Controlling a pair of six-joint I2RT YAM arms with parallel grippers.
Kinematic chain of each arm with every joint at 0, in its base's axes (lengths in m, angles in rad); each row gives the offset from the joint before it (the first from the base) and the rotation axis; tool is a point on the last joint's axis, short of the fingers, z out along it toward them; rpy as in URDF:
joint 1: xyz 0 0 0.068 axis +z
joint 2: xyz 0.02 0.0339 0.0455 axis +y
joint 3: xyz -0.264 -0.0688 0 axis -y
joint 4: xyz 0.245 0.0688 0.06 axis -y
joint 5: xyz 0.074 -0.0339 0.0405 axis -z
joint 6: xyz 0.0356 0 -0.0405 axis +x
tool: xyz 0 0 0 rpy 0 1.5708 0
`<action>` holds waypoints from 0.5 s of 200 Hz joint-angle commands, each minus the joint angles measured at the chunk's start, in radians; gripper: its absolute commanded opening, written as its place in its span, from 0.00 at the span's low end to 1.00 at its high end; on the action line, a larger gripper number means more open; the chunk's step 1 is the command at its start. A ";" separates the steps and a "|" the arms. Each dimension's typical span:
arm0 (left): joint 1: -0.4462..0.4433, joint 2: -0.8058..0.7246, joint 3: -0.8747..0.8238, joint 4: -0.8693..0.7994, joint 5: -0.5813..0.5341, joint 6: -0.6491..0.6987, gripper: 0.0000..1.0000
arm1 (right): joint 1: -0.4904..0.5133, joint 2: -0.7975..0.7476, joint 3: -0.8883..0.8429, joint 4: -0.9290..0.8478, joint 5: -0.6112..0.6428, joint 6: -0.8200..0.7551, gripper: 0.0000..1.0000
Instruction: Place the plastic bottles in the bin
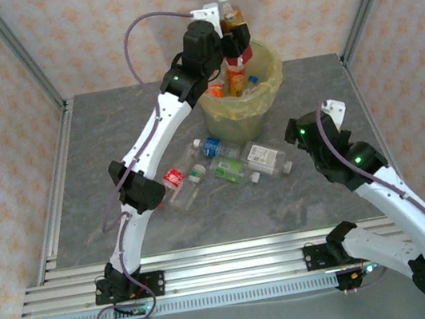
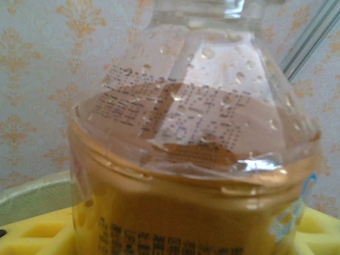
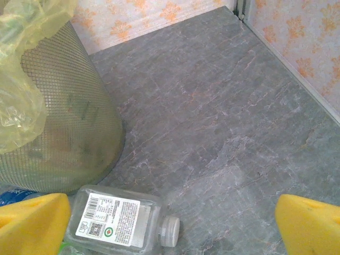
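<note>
Above the bin (image 1: 265, 94), my left gripper (image 1: 232, 43) is shut on a clear bottle (image 1: 230, 17) with a white cap and amber-orange label, held upright. The left wrist view has this bottle (image 2: 186, 159) pressed close, with yellow fingers (image 2: 37, 234) at its sides and the bin rim (image 2: 32, 192) behind. Several bottles (image 1: 237, 84) lie inside the bin. Others lie on the table before it: red-labelled (image 1: 172, 177), blue (image 1: 210, 147), green (image 1: 229, 171) and white-labelled (image 1: 267, 159). My right gripper (image 1: 328, 121) is open, low beside the white-labelled bottle (image 3: 119, 218), its fingers (image 3: 32, 223) wide apart.
The mesh bin wall (image 3: 69, 133) and its yellowish bag (image 3: 21, 79) stand at the left of the right wrist view. Bare grey table (image 3: 228, 106) stretches right of the bin to the cage frame (image 1: 359, 15). Patterned walls enclose the table.
</note>
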State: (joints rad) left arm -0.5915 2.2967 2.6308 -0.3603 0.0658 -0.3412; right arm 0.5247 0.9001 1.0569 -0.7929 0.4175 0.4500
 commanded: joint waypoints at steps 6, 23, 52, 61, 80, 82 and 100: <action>-0.019 0.011 0.043 -0.007 -0.076 -0.024 0.66 | -0.001 -0.016 -0.018 -0.031 0.053 0.016 0.99; -0.024 0.021 0.043 -0.014 -0.112 -0.054 0.67 | -0.001 -0.018 -0.019 -0.032 0.056 0.016 0.99; -0.034 0.034 0.042 -0.027 -0.164 -0.109 0.67 | -0.002 -0.020 -0.024 -0.031 0.058 0.018 0.99; -0.037 0.035 0.041 -0.035 -0.189 -0.123 0.67 | -0.001 -0.021 -0.026 -0.030 0.058 0.020 0.99; -0.044 0.036 0.037 -0.050 -0.232 -0.151 0.67 | -0.002 -0.023 -0.033 -0.027 0.059 0.021 0.99; -0.045 0.036 0.036 -0.051 -0.236 -0.156 0.67 | -0.002 -0.023 -0.033 -0.026 0.059 0.020 0.99; -0.047 0.036 0.021 -0.047 -0.250 -0.187 0.68 | -0.001 -0.023 -0.038 -0.020 0.058 0.020 0.99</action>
State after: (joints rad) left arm -0.6270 2.3352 2.6347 -0.4026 -0.1108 -0.4633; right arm 0.5247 0.8936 1.0367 -0.7998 0.4385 0.4534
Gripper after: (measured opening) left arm 0.681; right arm 0.991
